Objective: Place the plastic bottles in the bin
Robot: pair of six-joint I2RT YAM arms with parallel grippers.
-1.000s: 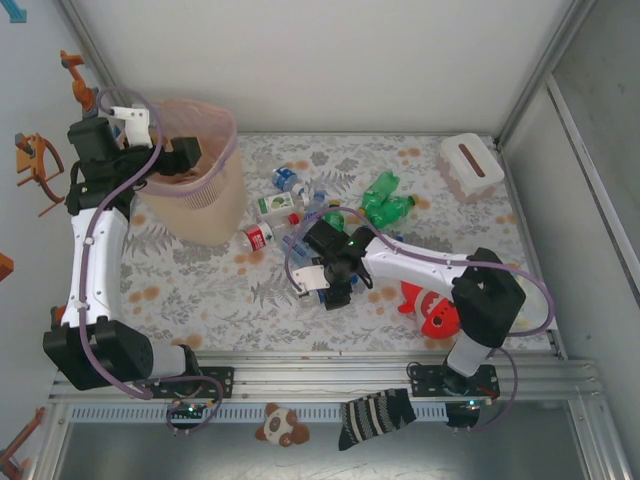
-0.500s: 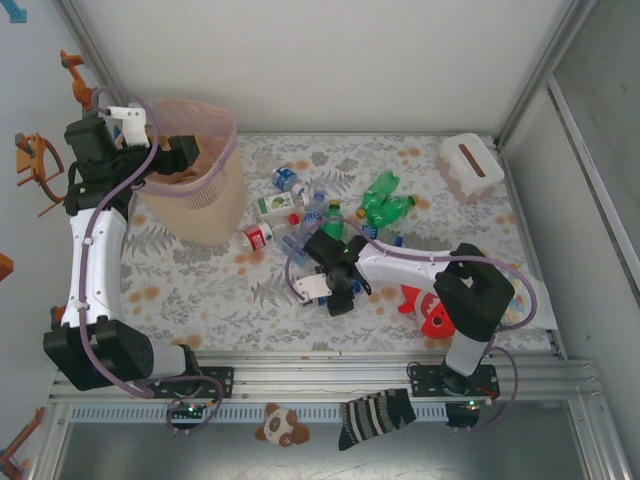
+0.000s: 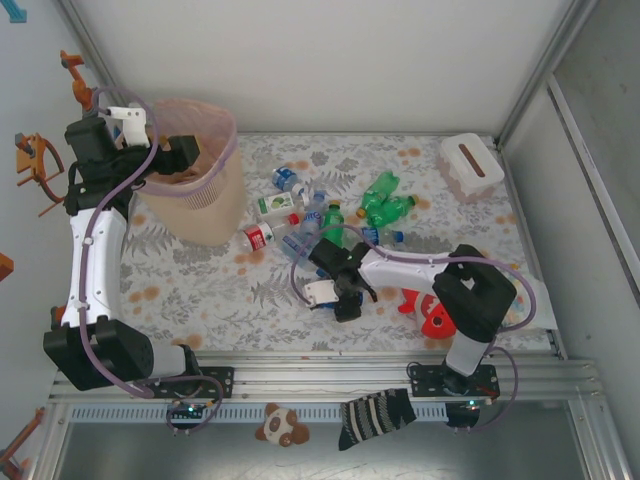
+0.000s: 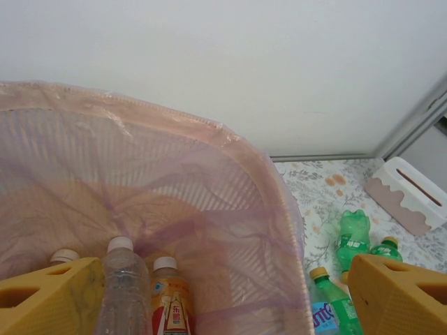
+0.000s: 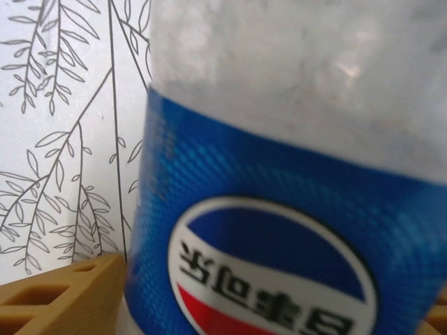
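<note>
Bright, even, diffuse light falls from above in the top view, washing the white back wall (image 3: 320,60) nearly flat and leaving only faint, soft-edged shadows on the floral tablecloth (image 3: 200,280), with everything reasonably sharp. In the left wrist view the light glows through the bin's pinkish liner (image 4: 174,209), while the left gripper's yellow fingers (image 4: 49,296) at the bottom corners look soft and slightly blurred. In the right wrist view the Pepsi bottle (image 5: 279,230) sits so close that its label is out of focus and its clear upper part bleaches to pale glare, while the leaf print beside it stays crisper.
</note>
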